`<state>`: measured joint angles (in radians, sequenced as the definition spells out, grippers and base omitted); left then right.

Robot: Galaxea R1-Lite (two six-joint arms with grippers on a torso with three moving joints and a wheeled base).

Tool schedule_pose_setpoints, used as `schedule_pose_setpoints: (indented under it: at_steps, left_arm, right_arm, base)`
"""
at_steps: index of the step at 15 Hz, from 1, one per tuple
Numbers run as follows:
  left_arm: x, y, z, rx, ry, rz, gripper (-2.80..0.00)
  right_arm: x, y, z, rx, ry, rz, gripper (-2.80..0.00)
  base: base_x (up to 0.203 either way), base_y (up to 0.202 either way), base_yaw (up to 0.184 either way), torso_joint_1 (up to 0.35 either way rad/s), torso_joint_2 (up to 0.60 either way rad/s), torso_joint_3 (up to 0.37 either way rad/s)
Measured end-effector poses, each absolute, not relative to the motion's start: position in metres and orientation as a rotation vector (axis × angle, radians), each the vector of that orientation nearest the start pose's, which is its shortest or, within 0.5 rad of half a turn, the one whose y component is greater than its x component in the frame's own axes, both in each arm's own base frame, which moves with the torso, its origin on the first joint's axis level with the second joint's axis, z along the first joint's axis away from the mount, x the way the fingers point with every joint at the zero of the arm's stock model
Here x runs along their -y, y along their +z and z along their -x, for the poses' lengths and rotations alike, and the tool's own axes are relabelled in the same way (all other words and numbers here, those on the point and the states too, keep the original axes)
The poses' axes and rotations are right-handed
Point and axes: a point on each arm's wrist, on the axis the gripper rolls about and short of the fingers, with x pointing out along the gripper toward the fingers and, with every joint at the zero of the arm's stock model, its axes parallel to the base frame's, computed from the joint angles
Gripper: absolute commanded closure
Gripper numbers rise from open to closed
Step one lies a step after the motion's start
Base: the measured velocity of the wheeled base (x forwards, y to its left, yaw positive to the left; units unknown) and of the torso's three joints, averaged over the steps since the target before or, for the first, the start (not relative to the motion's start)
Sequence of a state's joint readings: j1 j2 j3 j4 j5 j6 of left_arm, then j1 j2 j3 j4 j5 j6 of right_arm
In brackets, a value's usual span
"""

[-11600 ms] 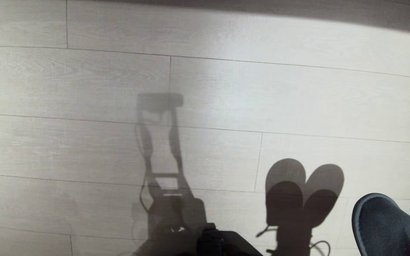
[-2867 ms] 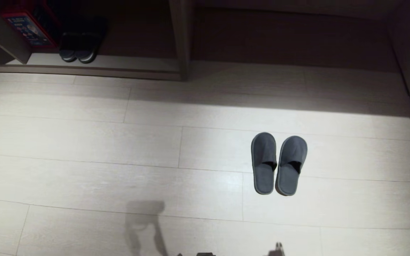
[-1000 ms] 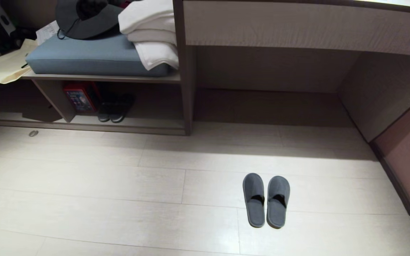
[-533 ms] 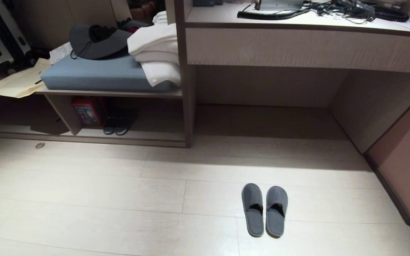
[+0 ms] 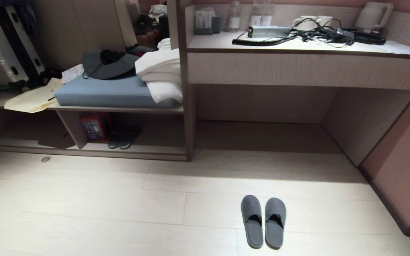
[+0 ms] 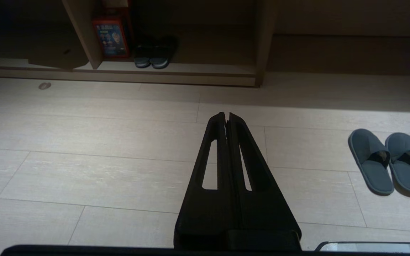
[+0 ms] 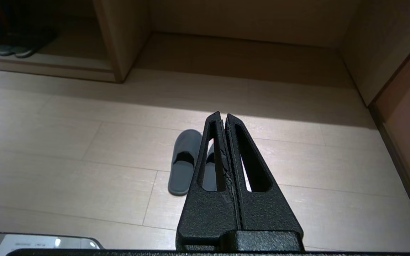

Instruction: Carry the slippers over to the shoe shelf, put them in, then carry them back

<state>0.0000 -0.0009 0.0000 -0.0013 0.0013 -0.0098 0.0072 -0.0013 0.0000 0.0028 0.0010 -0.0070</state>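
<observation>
A pale plank floor runs up to a built-in beige wood unit, lit in a bright band across the middle and shadowed under the furniture. On that floor, out in the open and well short of the unit, the slippers lie side by side with a narrow gap between them, toes toward the unit, soles flat. Nothing holds them.

Off to the robot's left and further forward is the shoe shelf, a low cubby with a pale base board; a darker pair of slippers and a red box already sit in it, leaving bare board to their right, up to the upright divider. Above it are a blue cushion with folded white towels; to the right, the desk counter carries cables, bottles and a kettle.

Neither arm shows in the head view. In the wrist views the left gripper and the right gripper each hang above the floor with fingers pressed together, holding nothing, well clear of the pair.

Judging from how things lie, the slippers are on the floor away from the shelf and no grasp is in hand. Whether the round trip is finished or yet to begin cannot be told. Any further move would call for driving closer, bending down, and parting the right gripper's fingers over the pair.
</observation>
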Motion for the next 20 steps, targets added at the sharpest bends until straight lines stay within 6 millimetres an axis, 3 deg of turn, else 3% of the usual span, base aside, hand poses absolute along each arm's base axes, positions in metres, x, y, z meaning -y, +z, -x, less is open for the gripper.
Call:
schedule_pose_setpoints:
  at_steps: [8,14,20]
  left_arm:
    - [0.0000,0.0756,0.0229,0.002,0.001,0.010,0.00]
    - [0.0000,0.0755,0.0229,0.002,0.001,0.009,0.00]
    - [0.0000,0.0756,0.0229,0.002,0.001,0.009,0.00]
  right_arm:
    - [0.0001,0.0752,0.0229,-0.001,0.009,0.007,0.00]
    - [0.0001,0.0752,0.0229,-0.001,0.008,0.007,0.00]
    - [0.0001,0.0752,0.0229,-0.001,0.008,0.007,0.00]
  base:
    - [0.000,0.000,0.000,0.002,0.00,0.205]
    - [0.000,0.000,0.000,-0.001,0.00,0.049]
    - [0.179,0.158,-0.003,0.003,0.00,0.006]
